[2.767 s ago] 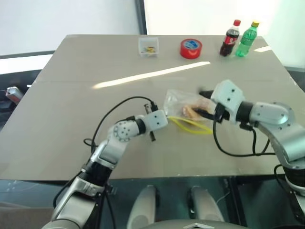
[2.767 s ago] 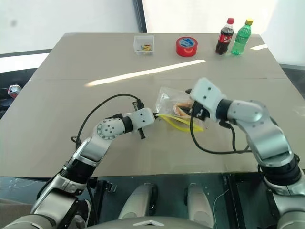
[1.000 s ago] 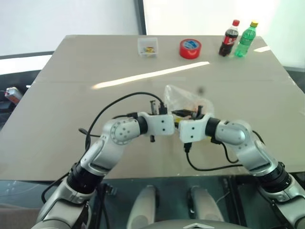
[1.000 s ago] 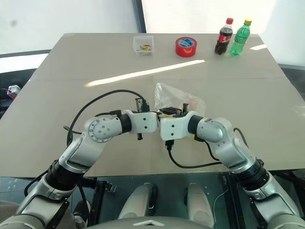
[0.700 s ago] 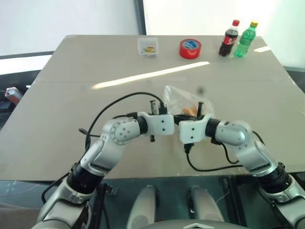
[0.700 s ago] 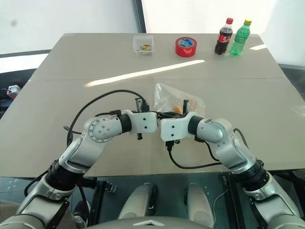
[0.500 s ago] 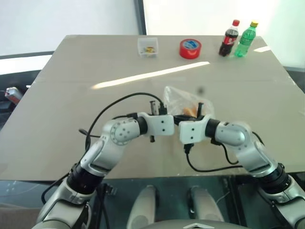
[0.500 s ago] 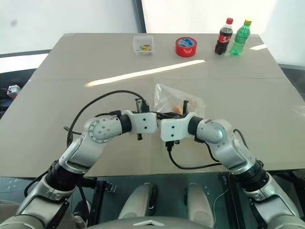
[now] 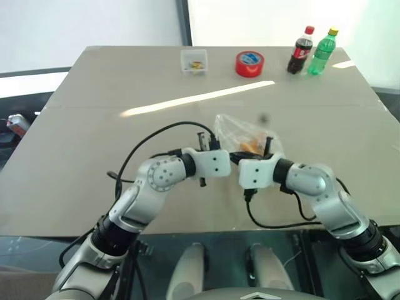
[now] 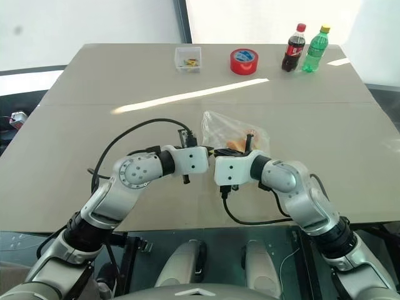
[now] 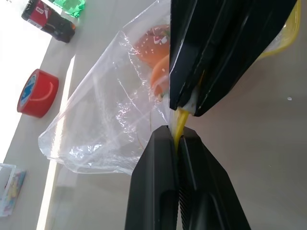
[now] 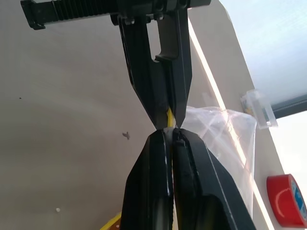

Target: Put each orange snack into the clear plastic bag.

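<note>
Left gripper [image 11: 176, 139] pinched tight on the yellow strip of the clear plastic bag [image 11: 103, 120], right gripper [image 12: 171, 135] clamped on it tip to tip, crinkly film bulged beyond the fingertips, glossy oval orange snacks [image 11: 158, 62] held inside.

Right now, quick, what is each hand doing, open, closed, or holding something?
Left hand: closed on the yellow strip of the clear plastic bag.
Right hand: closed on the same yellow strip, tip to tip with the left.
</note>
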Robot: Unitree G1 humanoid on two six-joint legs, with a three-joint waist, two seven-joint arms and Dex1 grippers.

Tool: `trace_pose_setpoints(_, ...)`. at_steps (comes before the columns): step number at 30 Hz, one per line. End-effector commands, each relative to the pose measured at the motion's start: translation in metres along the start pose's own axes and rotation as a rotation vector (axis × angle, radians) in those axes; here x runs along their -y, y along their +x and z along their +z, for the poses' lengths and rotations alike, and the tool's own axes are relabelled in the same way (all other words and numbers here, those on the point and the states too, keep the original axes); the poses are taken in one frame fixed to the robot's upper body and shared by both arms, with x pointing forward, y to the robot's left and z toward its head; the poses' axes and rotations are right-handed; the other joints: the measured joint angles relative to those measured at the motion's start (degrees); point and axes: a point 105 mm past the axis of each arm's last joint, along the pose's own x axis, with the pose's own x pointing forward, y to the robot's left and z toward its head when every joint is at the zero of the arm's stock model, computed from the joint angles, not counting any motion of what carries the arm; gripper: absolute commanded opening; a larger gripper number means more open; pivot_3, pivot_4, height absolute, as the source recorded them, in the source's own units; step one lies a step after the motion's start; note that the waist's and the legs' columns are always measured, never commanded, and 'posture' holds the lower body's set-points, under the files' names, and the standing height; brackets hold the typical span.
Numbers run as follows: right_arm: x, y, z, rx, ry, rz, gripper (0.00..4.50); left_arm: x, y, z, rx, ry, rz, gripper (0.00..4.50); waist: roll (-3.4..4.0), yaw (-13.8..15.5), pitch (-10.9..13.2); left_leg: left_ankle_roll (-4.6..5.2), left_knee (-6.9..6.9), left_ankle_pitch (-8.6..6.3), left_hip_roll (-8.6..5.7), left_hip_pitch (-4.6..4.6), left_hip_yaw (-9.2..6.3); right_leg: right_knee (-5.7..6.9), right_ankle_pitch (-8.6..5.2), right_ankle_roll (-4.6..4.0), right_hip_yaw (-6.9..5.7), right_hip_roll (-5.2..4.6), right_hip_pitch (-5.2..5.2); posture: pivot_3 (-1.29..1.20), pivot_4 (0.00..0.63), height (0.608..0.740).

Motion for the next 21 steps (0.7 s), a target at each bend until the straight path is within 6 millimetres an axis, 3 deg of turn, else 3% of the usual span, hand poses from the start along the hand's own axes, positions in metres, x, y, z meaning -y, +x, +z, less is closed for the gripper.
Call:
trace_pose_setpoints(1,0.013,-0.016,-0.019,-0.108,0.009,-0.063,0.03,-0.022,-0.014,-0.025,-0.129,-0.008,0.119,0.00,0.00,0.00,0.00,0.00,0.00,0.00,0.00,0.00,0.00,0.00,0.00,0.00,0.00,0.00,0.00,0.00,0.150,0.740)
trace_pose_setpoints(21,0.012,-0.021,-0.026,-0.161,0.032,-0.069,0.03,-0.021,-0.022,-0.051,-0.299,-0.064,0.120,0.00,0.00,-0.03,0.00,0.00,0.01,0.00,0.00,0.01,0.00,0.01,0.00,0.00,0.00,0.00,0.00,0.00,0.150,0.740)
